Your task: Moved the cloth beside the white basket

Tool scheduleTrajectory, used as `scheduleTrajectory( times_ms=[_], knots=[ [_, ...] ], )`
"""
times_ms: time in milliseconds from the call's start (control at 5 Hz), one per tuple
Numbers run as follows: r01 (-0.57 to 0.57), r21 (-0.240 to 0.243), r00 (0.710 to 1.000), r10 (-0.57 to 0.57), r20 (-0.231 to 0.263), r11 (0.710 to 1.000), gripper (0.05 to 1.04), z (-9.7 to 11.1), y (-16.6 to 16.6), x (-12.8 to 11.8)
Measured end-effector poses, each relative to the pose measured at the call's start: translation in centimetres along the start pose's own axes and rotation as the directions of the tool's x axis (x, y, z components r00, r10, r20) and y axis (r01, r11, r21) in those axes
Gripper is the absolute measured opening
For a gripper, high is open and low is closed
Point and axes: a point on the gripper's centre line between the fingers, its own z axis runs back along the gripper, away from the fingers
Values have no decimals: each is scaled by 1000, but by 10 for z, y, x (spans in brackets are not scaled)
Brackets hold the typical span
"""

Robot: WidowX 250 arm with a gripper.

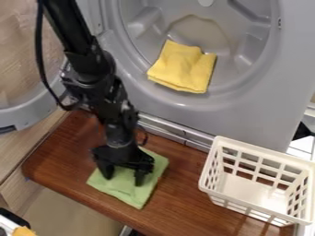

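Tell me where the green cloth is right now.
In the camera view, the green cloth lies left of centre on the wooden surface, directly under the gripper and to the left of the white basket.

Yellow cloth (181,69) in open washer (271,106), brown wood tabletop (184,186) in front.
Cloth's folded, lying at lower edge of round drum (203,32), tilted; drum's grey w/ molded ridges. Round door (40,110) swung open at L side of view, grey rim, brownish see-thru middle. Metal strip (178,133) runs betw. washer & tabletop, on a slant. Tabletop's reddish brown, visible grain, rounded corner at L. Pale wood surface (18,147) just L of it, below door. Beige patch (67,212) past its near edge. Btm L corner: small orange-yellow item (23,231), can't ID. R edge: dark item (302,131), partly cut off, unclear.
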Motion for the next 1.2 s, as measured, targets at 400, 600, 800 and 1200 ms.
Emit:
scheduleTrajectory(
  times_ms=[400, 600, 800, 1200],
  knots=[
    [79, 39, 995, -77, -60, 996, 999, 4, -50, -27],
    [101, 2, 994, -101, -35, 995, 999, 8, -69, -26],
    [107, -2, 994, -107, -22, 994, 999, 8, -73, -22],
    [61, 36, 996, -63, 61, 998, 999, 51, -64, -16]
  ],
)
